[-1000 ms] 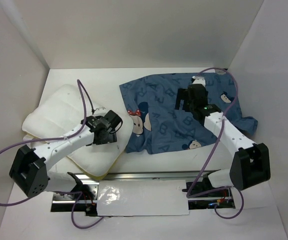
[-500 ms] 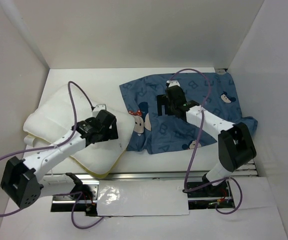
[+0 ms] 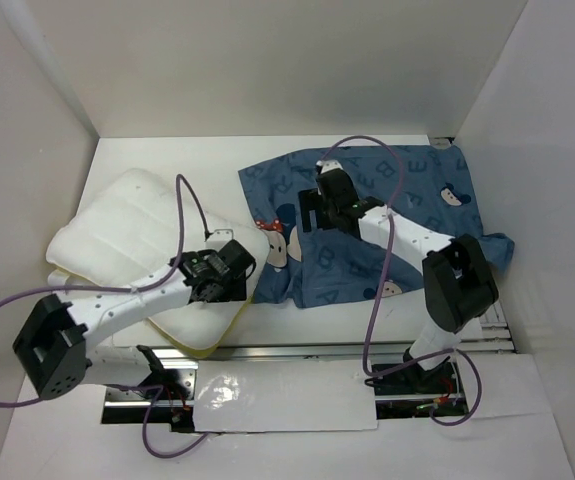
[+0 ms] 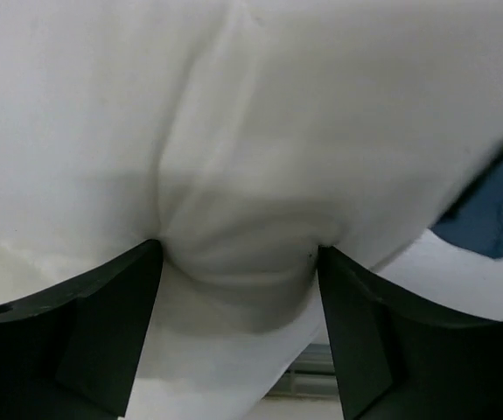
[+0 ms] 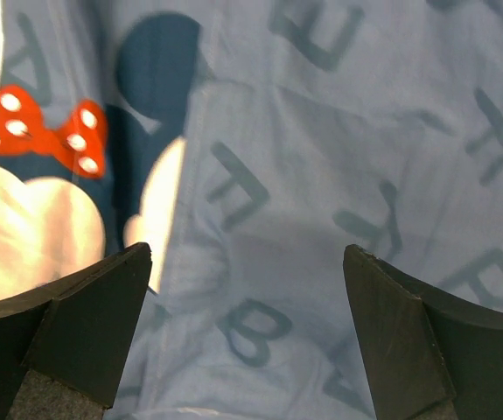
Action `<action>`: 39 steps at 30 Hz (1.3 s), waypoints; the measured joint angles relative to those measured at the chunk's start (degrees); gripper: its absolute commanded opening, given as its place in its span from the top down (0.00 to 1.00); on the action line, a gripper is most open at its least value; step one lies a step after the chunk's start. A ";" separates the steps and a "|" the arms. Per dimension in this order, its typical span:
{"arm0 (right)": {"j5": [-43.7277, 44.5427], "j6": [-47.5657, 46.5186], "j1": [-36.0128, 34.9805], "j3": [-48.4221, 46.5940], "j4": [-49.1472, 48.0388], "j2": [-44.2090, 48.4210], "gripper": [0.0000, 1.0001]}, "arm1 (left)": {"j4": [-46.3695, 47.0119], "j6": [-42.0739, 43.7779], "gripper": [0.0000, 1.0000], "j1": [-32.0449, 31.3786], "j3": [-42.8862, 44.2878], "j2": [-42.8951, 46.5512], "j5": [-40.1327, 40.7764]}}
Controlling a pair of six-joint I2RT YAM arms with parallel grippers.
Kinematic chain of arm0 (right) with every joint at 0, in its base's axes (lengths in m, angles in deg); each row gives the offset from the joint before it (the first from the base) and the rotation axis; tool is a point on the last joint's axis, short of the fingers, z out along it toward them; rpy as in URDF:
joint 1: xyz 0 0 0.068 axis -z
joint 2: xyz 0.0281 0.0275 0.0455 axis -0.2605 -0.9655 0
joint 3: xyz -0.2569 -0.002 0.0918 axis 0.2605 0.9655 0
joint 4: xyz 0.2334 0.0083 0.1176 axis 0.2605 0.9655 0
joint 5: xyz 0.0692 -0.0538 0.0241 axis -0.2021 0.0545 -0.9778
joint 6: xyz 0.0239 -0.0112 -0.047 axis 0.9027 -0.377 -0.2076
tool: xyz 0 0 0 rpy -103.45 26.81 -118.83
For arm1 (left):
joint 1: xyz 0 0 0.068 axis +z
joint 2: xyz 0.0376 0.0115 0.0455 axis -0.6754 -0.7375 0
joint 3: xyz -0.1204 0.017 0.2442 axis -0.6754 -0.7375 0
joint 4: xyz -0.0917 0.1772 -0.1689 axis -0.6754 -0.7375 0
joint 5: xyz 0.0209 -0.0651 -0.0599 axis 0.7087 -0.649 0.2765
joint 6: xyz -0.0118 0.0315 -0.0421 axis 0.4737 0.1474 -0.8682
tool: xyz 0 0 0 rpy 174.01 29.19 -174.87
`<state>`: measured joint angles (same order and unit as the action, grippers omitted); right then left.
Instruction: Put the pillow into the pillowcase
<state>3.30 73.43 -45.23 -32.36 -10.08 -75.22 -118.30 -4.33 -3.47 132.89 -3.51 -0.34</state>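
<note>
Wrist views show left gripper (image 4: 238,252) closing on pillow (image 4: 251,96), right gripper (image 5: 247,254) spread over pillowcase (image 5: 356,122).

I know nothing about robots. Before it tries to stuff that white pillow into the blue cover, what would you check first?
1. Left gripper gripping the pillow: cannot tell; cloth bulges between its jaws, but firmness is unclear.
2. Right gripper holding the pillowcase: not ok; jaws wide open, nothing between them.
3. Pillowcase opening located: cannot tell; no open edge shows.
4. Pillow next to pillowcase: ok; its corner meets the blue cloth's left edge.
5. Grippers clear of each other: ok; well apart.
</note>
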 measured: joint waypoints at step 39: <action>3.87 -2.23 -3.39 -9.25 3.10 -17.64 0.39 | -4.02 0.61 1.00 20.90 14.01 12.50 5.75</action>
<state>7.16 71.20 -48.62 -41.60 -6.98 -92.86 -122.32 -3.72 17.42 146.90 8.99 5.40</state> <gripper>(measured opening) 0.616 0.053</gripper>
